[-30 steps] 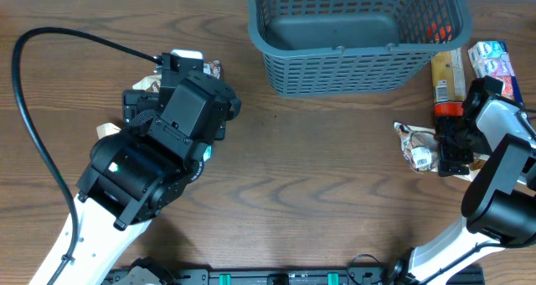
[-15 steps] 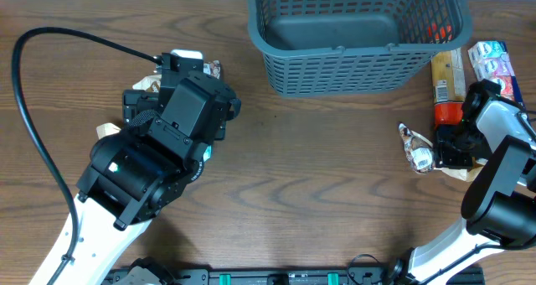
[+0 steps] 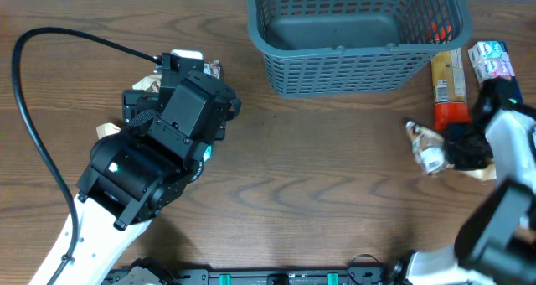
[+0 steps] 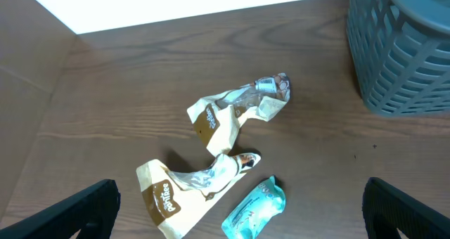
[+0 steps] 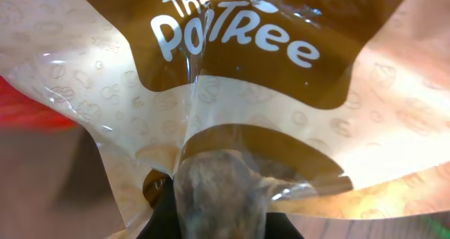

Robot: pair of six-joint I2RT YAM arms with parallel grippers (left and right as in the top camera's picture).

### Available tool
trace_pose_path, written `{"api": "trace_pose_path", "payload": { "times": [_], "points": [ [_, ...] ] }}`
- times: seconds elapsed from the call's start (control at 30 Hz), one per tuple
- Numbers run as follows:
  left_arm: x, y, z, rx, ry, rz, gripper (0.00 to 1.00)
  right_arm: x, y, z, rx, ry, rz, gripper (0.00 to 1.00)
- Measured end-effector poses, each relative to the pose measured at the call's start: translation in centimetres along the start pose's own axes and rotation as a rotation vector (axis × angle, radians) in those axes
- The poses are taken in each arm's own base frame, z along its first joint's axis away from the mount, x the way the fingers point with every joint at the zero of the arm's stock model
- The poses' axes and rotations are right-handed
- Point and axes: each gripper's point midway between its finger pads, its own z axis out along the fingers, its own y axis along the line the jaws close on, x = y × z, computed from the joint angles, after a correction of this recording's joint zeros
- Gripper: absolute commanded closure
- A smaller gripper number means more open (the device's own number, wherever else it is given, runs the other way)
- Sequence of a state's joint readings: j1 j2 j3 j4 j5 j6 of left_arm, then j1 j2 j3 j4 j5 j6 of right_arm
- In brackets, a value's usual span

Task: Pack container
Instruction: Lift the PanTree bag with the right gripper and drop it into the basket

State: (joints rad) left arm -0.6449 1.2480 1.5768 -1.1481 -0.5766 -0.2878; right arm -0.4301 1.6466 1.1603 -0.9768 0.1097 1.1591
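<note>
One PopTree packet, judged light and crinkly, is clamped at its gathered waist by the right gripper; the left gripper is spread wide.

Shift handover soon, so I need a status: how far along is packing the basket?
Barely started: the container shows bare floor, only something orange behind its right wall. In hand: the right gripper grips a beige-brown snack packet. Still out: two similar packets and a teal packet under the open left gripper, plus a yellow packet and a pink-blue packet at right.
</note>
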Motion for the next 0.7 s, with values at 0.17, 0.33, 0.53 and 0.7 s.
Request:
{"api": "trace_pose_path", "payload": {
  "times": [0.17,0.33,0.53,0.7],
  "points": [
    [0.0,0.0,0.0,0.0,0.0,0.0,0.01,-2.1,1.4,-8.9,-0.283,-0.159,-0.034,0.99],
    [0.0,0.0,0.0,0.0,0.0,0.0,0.01,-3.5,1.6,-19.4,-0.586,-0.335,-0.049,0.99],
    [0.0,0.0,0.0,0.0,0.0,0.0,0.01,-4.8,1.0,-33.6,-0.984,-0.578,-0.051,0.98],
    [0.0,0.0,0.0,0.0,0.0,0.0,0.01,-4.3,2.2,-43.8,-1.301,-0.681,-0.123,0.98]
  ]
}}
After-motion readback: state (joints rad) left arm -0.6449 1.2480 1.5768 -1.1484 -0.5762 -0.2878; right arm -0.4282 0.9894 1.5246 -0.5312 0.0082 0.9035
